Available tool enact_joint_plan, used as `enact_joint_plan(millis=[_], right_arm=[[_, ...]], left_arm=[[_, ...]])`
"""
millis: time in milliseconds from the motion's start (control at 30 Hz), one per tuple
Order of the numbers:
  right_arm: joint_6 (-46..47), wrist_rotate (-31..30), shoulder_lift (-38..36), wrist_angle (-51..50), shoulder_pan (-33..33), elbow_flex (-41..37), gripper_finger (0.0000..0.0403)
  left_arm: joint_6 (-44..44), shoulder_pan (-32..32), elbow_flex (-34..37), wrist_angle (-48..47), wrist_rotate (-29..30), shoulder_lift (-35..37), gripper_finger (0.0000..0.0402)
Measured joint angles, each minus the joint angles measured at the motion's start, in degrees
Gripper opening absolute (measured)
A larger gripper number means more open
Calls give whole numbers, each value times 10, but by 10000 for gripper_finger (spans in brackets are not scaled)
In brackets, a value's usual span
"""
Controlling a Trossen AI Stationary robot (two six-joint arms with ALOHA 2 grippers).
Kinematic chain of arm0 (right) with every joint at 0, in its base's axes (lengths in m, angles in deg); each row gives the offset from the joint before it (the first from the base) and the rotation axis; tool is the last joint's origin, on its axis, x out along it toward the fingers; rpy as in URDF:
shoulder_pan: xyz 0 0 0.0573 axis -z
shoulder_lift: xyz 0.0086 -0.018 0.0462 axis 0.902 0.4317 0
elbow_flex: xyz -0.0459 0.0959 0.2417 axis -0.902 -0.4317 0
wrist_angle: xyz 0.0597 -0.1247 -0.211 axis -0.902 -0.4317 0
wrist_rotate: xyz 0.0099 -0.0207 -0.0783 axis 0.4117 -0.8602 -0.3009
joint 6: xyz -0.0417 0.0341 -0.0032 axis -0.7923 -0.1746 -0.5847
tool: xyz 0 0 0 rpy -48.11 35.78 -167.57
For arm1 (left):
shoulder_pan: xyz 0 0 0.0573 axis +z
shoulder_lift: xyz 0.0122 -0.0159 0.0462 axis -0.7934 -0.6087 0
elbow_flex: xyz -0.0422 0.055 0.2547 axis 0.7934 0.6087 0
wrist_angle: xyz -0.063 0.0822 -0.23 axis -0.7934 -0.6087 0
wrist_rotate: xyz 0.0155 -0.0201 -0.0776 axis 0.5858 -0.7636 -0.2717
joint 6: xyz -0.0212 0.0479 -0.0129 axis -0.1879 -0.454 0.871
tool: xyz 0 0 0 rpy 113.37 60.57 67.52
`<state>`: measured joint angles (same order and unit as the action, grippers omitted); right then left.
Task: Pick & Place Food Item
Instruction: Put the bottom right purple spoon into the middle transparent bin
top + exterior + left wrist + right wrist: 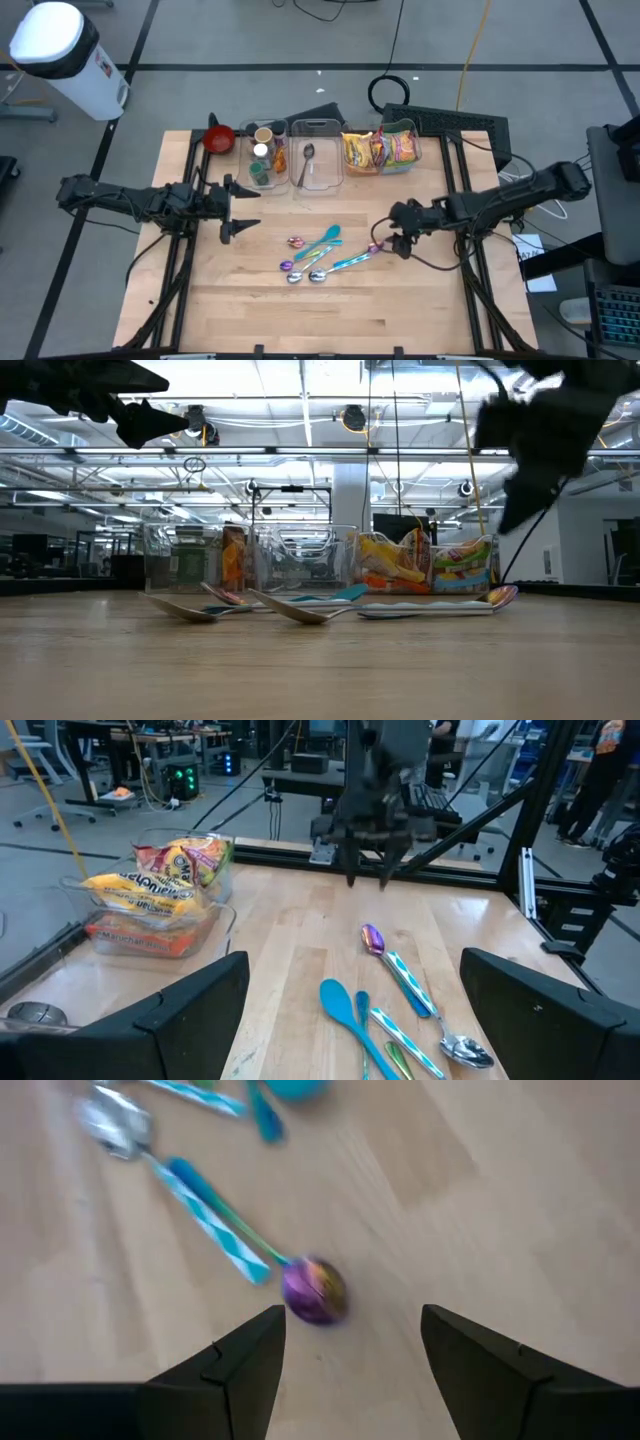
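seven spoons (318,256), three bins (318,155)

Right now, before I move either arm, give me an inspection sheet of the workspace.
Surface: wooden table, bare at the near side.
Job's things: spoons loose mid-table; snack packets in a clear bin at the far edge.
Clutter: red bowl; a bin of small jars; a middle bin holding one spoon.
Hands: left hand open, holding nothing, left of the spoons; right hand open, holding nothing, above the purple spoon bowl.
Cables: black coil and yellow cable on the floor behind the table.
Surroundings: white bin far left; a person partly visible in the left wrist view.
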<state>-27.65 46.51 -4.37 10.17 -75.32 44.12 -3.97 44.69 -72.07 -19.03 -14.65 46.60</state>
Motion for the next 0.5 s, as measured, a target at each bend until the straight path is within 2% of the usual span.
enact_joint_plan(millis=[100,267,500], right_arm=[[41,16,-18,41,9,-64,228],[66,77,-25,177,22,-152,227],[109,76,-23,325,27,-234,220]], left_arm=[[0,0,0,0,0,0,367],[0,0,0,0,0,0,367],[0,0,0,0,0,0,367]])
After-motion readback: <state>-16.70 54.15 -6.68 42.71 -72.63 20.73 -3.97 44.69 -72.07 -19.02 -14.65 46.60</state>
